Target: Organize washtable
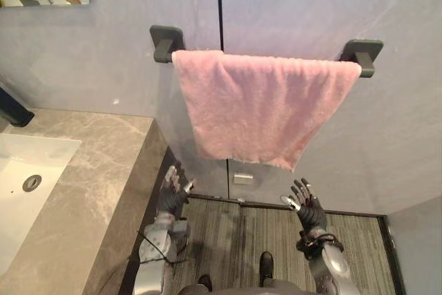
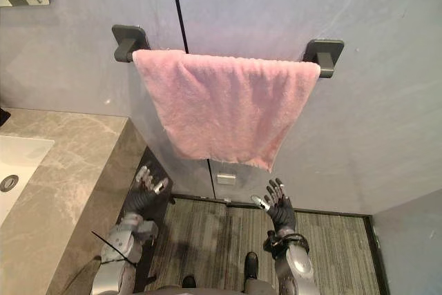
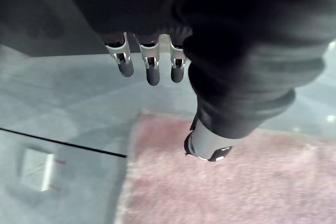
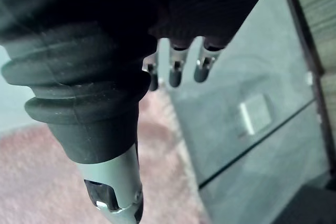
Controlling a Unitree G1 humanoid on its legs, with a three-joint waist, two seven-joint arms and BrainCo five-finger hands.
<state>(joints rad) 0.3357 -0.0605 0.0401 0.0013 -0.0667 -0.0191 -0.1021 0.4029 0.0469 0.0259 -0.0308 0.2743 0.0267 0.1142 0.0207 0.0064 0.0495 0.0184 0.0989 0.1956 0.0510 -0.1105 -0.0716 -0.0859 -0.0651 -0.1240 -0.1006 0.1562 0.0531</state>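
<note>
Left hand (image 1: 173, 193) and right hand (image 1: 308, 210) hovering low in frame, fingers loose, gripping nothing. Pink towel (image 1: 266, 105) hanging over wall rail (image 1: 360, 53) at centre, lower edge slanting. Hanging step looking done; straightening towel possibly remaining. Counter (image 1: 103, 164) with sink (image 1: 21, 157) lying at left edge.

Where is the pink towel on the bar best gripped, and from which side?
Probably the free lower hem, from below. The pink towel hangs draped against the wall, and its loose hem slopes lowest just above the open right hand; the left hand is open too.
</note>
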